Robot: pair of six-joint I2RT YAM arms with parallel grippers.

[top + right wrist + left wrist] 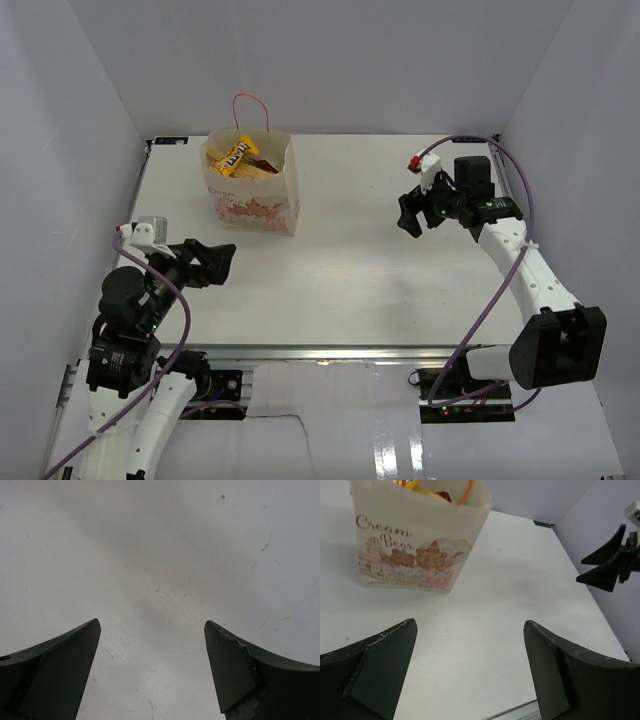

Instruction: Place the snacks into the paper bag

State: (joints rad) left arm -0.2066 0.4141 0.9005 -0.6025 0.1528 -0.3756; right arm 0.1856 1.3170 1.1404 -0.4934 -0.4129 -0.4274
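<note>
Done: The snacks (238,156) sat inside the bag (255,200). Yellow and red packets showed at its open top.
Count: The bag hid most of them, so I could not tell if all six were in there.
Left to do: No snack lay on the table (380,290) in any view. The job looked finished, or very nearly.
Bag: It stood upright at the far left of the table, with a thin handle sticking up.
Left claw: The left claw (222,263) was spread wide apart and held nothing. It hung over the near left of the table. The bag was well apart from it, farther back, and showed up ahead and to the left in its own camera.
Right claw: The right claw (408,216) was spread wide too, with nothing in it. It hung over the far right of the table, well apart from the bag. Only bare table showed under it.
</note>
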